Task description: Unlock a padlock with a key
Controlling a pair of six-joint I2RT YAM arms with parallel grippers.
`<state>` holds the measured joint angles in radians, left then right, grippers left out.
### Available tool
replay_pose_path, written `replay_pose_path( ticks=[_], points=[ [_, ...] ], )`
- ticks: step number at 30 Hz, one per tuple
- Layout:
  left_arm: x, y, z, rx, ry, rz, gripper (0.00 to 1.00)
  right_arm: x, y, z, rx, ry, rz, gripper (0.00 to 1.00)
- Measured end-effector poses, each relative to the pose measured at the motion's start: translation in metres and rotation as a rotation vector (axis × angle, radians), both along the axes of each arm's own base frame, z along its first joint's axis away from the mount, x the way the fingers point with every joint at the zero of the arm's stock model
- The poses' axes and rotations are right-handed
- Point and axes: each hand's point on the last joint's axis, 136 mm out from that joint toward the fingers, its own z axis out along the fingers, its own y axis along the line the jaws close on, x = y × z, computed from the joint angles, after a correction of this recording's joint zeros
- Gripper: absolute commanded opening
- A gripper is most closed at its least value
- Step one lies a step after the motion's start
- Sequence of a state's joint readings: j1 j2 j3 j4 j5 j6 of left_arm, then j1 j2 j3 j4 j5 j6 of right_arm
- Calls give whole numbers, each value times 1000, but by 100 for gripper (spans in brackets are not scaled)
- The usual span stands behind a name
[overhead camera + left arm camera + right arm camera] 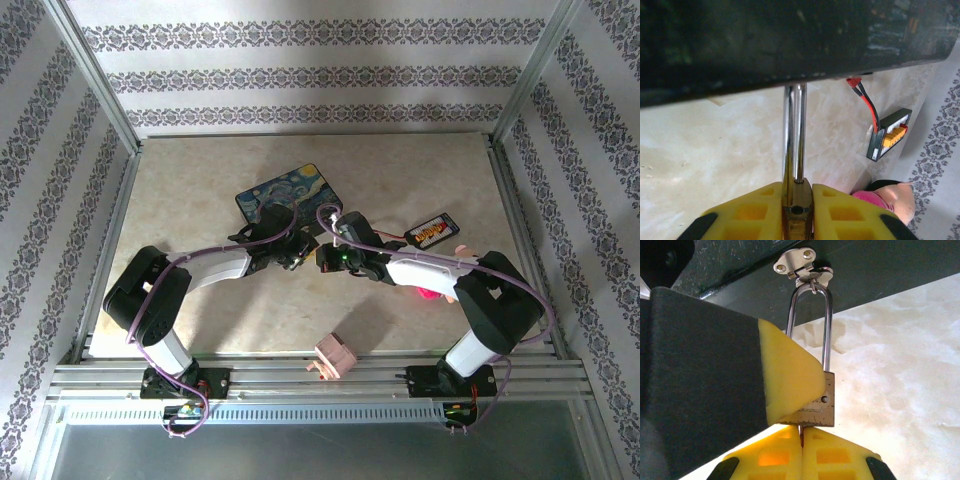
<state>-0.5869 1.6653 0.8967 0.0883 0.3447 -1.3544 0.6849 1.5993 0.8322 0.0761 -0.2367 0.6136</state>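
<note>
Closest in, the right fingers (pixel 815 455) are pressed fully together on the key (pixel 801 436), a thin grey blade that shows as a short stub between their yellow tips. Its far end meets the underside of the padlock (pixel 819 407); how far it sits in the keyhole cannot be told.

Just beyond, the left fingers (pixel 827 207) are closed narrowly on the padlock's brass-coloured body. One yellow pad lies flat against each side, so the body is clamped between them. From the body the silver shackle (pixel 812 325) runs straight out, and its bend passes through the small metal clasp (pixel 802 265) on the dark side of the painted box (pixel 290 195).

From above, both arms reach in from the near edge and meet just in front of that box, near the middle of the pale marbled surface (pixel 200 190). Farther right lies a thin red wire (pixel 865 97) with a small plug. It leads to a dark flat device (pixel 888 135) with orange sockets, well apart from the padlock.
</note>
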Motion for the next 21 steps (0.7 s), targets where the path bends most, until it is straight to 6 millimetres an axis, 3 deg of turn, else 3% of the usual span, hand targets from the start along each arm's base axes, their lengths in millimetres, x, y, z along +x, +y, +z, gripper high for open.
replay_pose_path(
  ticks=[5,10,14,21],
  points=[
    [-3,-8,7,-50,7,-19,55,6,-14,-9,2,37,-65,0],
    [-5,-9,6,-61,16,-23,76,8,-14,-9,7,37,-77,0],
    [-7,-7,5,-60,20,-20,100,8,-14,-8,12,41,-85,0],
    [-5,1,33,-40,-75,-15,99,10,-15,-9,8,36,-95,0]
  ],
)
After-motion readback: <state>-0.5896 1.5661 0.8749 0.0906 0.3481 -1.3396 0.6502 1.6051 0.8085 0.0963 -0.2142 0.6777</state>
